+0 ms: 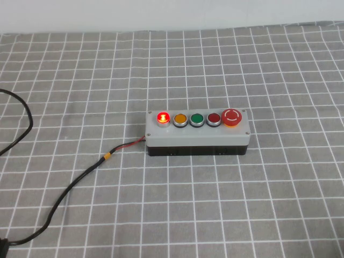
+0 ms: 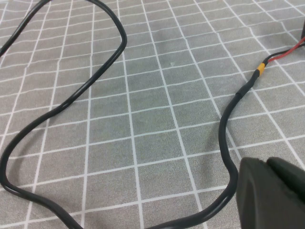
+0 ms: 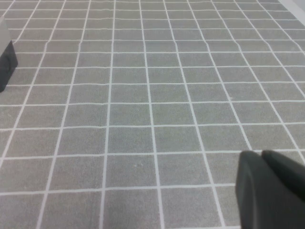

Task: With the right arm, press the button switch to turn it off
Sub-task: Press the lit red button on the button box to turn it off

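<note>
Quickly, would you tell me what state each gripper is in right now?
Left gripper: closed, holding nothing, above the cable.
Right gripper: closed, holding nothing, over the cloth.

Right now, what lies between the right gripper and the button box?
Only bare checked cloth, seen in the right wrist view, separates the right gripper from the button box. The left gripper hangs beside the cable.

I see the grey button box (image 1: 198, 137) mid-counter (image 1: 279, 204), its leftmost red button (image 1: 163, 117) lit, a black cable (image 1: 63, 194) trailing toward my left.
</note>
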